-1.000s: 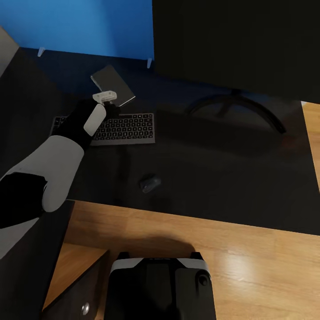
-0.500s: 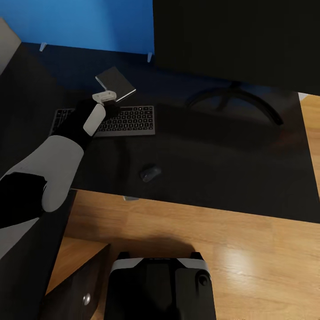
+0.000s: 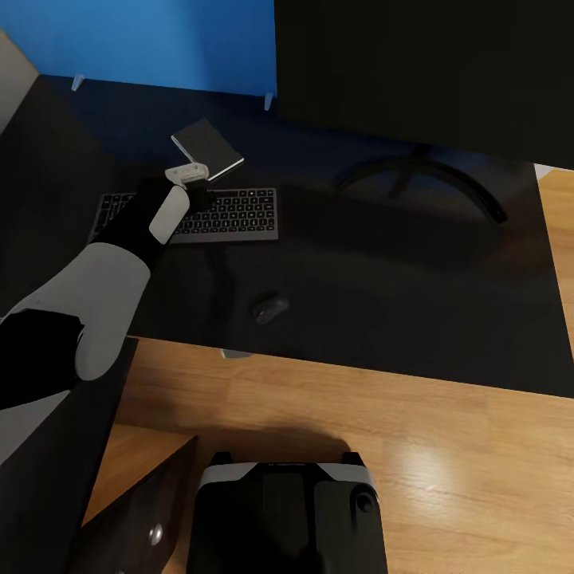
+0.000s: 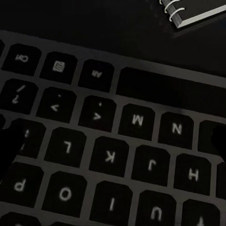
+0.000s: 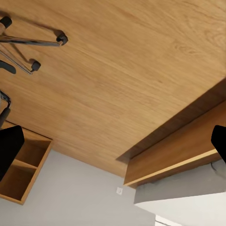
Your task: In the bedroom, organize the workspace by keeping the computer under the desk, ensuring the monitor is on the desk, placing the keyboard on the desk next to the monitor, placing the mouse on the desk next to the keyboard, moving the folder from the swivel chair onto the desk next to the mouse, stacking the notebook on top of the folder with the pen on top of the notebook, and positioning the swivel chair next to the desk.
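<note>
Keyboard (image 4: pixel 108 155) close-up, notebook (image 4: pixel 195 12) corner beyond.

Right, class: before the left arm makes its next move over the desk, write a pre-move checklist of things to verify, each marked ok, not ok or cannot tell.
1. Monitor stands on the desk: ok.
2. Keyboard lies on the desk beside the monitor's stand: ok.
3. Mouse lies on the desk near the keyboard: ok.
4. Notebook stacked on a folder: not ok; it lies straight on the desk behind the keyboard.
5. Left gripper empty over the keyboard: ok; its fingertips sit apart at the wrist view's edges with only keys between.
6. Pen on the notebook: cannot tell; too small to make out.
</note>
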Controlling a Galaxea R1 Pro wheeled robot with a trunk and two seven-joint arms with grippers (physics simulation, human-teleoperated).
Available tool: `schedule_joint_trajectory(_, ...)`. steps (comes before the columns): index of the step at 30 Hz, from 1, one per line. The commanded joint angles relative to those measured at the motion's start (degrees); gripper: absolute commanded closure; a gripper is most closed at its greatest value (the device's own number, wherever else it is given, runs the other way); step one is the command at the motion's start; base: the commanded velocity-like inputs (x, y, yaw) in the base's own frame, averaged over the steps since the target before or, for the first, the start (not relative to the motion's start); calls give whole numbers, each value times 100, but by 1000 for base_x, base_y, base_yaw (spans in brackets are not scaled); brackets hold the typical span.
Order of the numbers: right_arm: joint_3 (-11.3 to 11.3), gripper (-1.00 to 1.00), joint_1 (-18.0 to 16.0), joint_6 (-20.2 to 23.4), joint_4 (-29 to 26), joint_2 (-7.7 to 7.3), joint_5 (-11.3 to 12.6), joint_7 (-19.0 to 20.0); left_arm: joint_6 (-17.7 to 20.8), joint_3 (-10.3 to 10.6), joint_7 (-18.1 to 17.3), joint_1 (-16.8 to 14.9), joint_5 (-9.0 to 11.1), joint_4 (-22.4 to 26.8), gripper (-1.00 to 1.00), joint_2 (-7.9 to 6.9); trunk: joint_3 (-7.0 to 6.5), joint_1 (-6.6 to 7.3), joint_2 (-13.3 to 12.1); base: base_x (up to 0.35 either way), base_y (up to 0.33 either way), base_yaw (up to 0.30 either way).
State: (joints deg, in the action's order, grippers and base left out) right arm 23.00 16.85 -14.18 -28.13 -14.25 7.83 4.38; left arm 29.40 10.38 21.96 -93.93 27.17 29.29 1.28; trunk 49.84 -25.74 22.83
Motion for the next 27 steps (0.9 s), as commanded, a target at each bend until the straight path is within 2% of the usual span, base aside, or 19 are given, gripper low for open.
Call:
schedule_joint_trajectory(1,29,-100,2,-12,-8,-7,61,10,15,34,50,-5,60,8,-100,-8,6,-4,9,0,0,0)
schedule_joint_trajectory(20,29,-100,2,-11,-16,-7,61,10,22,34,46,164,63,13,-100,-107,6,-4,9,0,0,0)
schedule_joint_trajectory(27,29,-100,2,-7,-10,-8,61,10,22,34,46,172,61,15,-100,-110,6,-4,9,-167,0,0)
